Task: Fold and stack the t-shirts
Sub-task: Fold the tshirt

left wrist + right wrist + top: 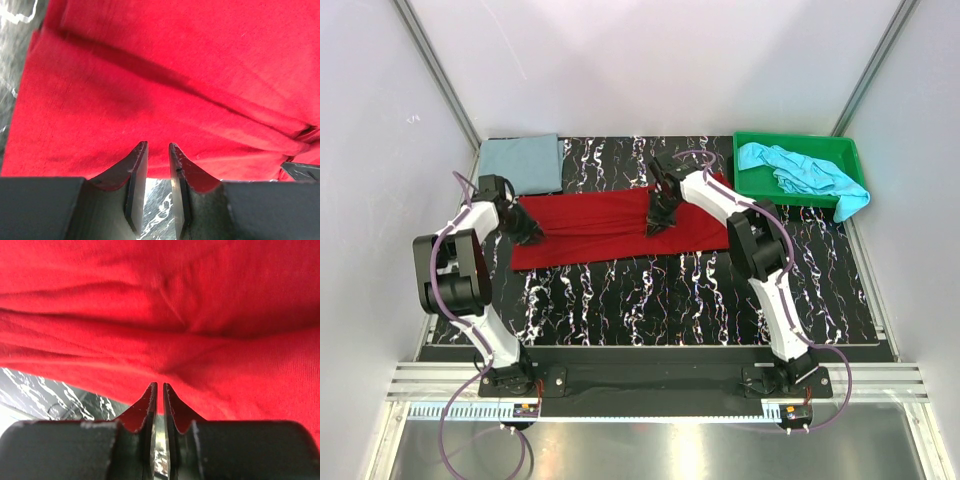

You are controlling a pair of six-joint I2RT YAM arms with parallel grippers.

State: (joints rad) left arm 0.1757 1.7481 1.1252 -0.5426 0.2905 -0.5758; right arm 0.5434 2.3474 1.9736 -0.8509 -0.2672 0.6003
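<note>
The red shirt [590, 225] lies in a long strip across the surface [650, 295]. The right end effector [660, 224] looks pinched nearly closed over its middle. The left end effector [527, 232] shows a narrow gap, so its hold is unclear. Both should open soon.

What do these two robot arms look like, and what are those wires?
The left arm and right arm both have white shells with bulky black joints. Thin purple cables loop alongside each. Their fingers are dark, flat and taper to blunt tips with scuffed edges.
</note>
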